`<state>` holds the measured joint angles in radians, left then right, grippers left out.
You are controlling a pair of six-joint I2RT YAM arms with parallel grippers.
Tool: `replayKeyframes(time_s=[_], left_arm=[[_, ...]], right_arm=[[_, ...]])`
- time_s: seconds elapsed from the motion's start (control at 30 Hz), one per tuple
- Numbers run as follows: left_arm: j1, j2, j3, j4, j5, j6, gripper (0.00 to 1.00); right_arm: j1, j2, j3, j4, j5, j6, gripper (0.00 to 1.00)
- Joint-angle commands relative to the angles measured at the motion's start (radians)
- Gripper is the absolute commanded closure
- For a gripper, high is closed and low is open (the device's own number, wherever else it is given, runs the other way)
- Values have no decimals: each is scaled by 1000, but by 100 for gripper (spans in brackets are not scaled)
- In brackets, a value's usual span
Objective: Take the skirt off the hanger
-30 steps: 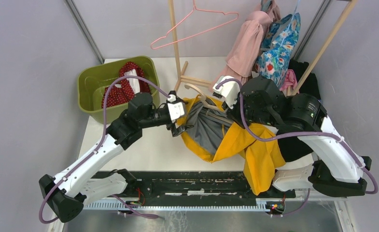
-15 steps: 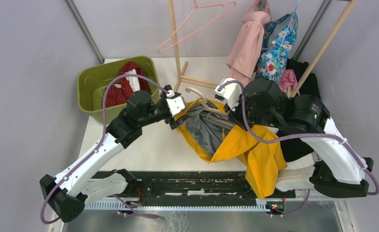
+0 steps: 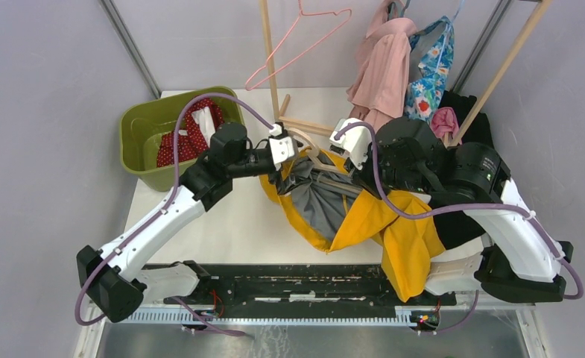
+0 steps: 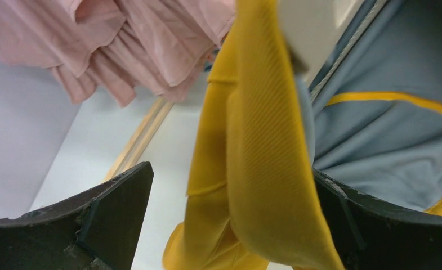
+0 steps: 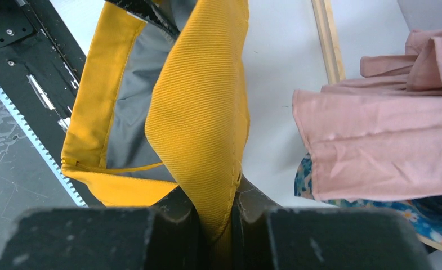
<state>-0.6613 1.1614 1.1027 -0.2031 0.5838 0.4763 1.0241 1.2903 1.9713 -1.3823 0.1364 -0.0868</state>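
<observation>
Midway through stripping skirt (image 3: 326, 212) from hanger (image 3: 308, 145): clamped by right gripper (image 5: 215, 214), straddled by parted left gripper (image 4: 232, 174); next, pulling clear.

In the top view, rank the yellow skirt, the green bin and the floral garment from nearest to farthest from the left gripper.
Measured from the left gripper:
1. yellow skirt: right at the gripper, spreading away to its right.
2. green bin: off to its left, toward the back.
3. floral garment: hanging far off at the back right.
</observation>
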Motion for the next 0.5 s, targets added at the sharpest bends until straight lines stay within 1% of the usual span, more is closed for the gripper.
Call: replayKeyframes(time_s=[0.0, 0.17, 0.27, 0.3, 0.33, 0.37, 0.4, 0.43, 0.47], left_arm=[[5, 48, 37, 87, 163, -118, 1], [5, 96, 3, 153, 240, -207, 1], [5, 127, 15, 136, 319, -208, 1], [5, 137, 23, 116, 345, -201, 9], [5, 148, 37, 91, 363, -189, 24], [4, 163, 52, 53, 371, -179, 44], [5, 172, 71, 8, 367, -165, 79], [5, 186, 88, -34, 348, -157, 95], [5, 194, 102, -77, 334, -140, 97]], right_arm=[[4, 12, 84, 93, -23, -37, 99], [5, 33, 112, 114, -9, -60, 99], [5, 38, 112, 131, 4, -71, 99], [5, 38, 112, 137, 9, -71, 99], [4, 37, 111, 141, 15, -74, 99], [4, 37, 111, 145, 22, -76, 99], [4, 38, 108, 150, 28, -78, 99], [5, 36, 105, 155, 37, -81, 99], [4, 34, 100, 162, 44, -83, 99]])
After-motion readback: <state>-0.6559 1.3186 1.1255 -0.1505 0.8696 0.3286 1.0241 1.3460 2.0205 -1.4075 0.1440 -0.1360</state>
